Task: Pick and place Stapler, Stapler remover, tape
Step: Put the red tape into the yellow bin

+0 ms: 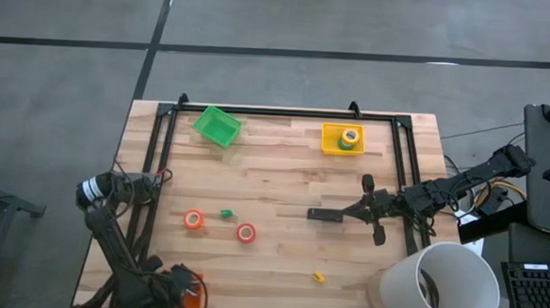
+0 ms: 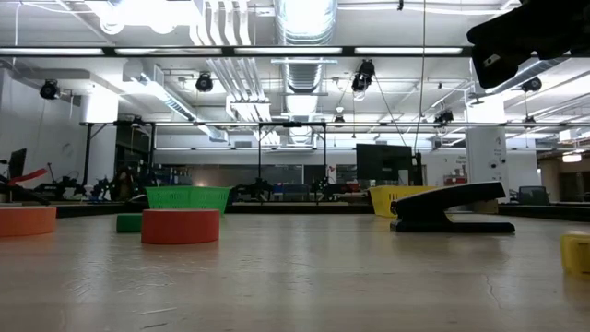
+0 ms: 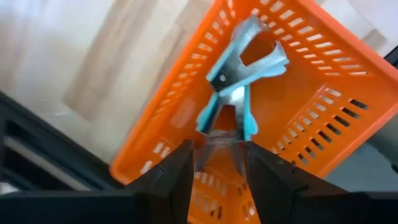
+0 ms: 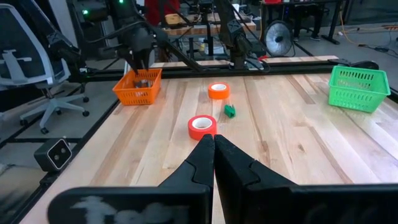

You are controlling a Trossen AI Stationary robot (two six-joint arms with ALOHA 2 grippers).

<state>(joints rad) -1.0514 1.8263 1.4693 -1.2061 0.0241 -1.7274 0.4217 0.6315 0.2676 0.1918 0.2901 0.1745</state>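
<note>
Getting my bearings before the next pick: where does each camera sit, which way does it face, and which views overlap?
High: overhead, straight down on the table; both arms, left hand, right hand.
Low: at tabletop height, level across to the stapler; a dark arm part at the top.
Left wrist: looks down into the orange basket holding the staple remover; own open fingers.
Right wrist: looks across the table at the red tape roll; own shut fingers.
Shared: high and right wrist both show the orange basket.

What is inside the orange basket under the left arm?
A blue and silver staple remover lies in the orange basket, just beyond the left gripper, whose jaws stand apart. The basket floor nearest the jaws is hidden by them.
</note>
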